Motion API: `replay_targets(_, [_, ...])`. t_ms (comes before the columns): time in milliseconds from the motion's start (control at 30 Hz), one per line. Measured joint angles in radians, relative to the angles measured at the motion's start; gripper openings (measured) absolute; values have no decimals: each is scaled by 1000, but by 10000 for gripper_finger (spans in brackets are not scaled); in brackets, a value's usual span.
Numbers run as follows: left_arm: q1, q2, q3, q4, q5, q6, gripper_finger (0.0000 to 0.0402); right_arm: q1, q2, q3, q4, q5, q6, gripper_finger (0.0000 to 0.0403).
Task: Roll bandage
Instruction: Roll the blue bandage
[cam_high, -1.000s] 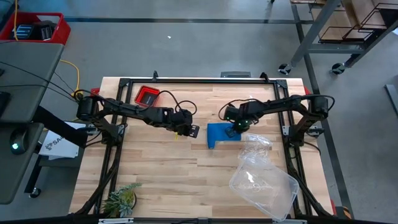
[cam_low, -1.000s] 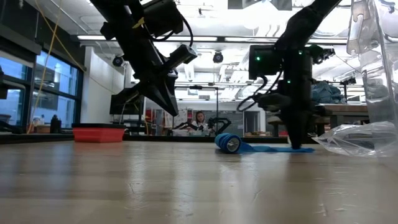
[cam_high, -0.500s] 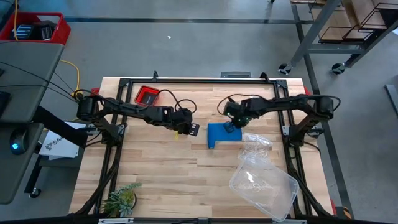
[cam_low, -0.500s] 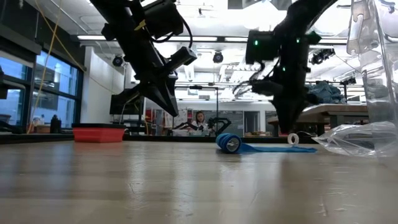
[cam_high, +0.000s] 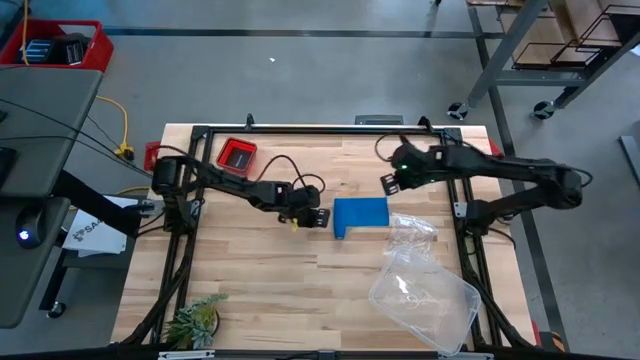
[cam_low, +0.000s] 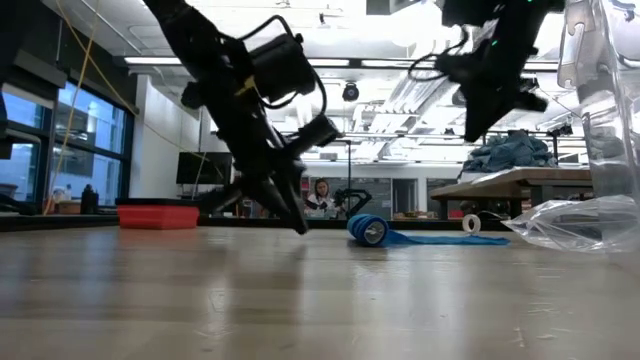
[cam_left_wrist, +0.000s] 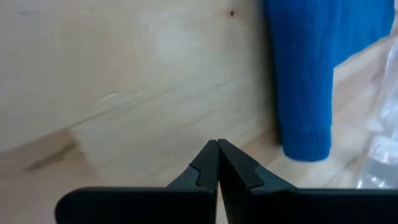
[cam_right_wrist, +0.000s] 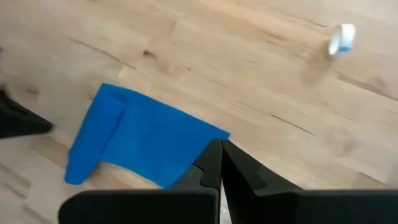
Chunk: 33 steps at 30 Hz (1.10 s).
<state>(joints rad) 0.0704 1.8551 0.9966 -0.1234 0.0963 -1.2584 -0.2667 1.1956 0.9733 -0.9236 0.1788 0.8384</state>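
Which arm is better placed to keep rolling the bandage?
Left, probably. Its shut end effector sits low beside the rolled end of the bandage; the right end effector is raised and off it.

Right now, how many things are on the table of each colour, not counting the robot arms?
Blue: 1, the bandage
Red: 1, the small tray
Clear: 2, the plastic bag and the plastic tub
Green: 1, the little plant
White: 1, the tiny roll
Total: 6

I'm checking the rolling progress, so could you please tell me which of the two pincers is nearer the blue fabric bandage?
The left pincer, shut and low just beside the rolled end of the bright blue fabric bandage; the right pincer is raised away.
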Motion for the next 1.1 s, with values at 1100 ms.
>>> replay_targets(1100, [22, 218, 387, 293, 29, 57, 0, 60, -196, 0, -37, 68, 34, 0])
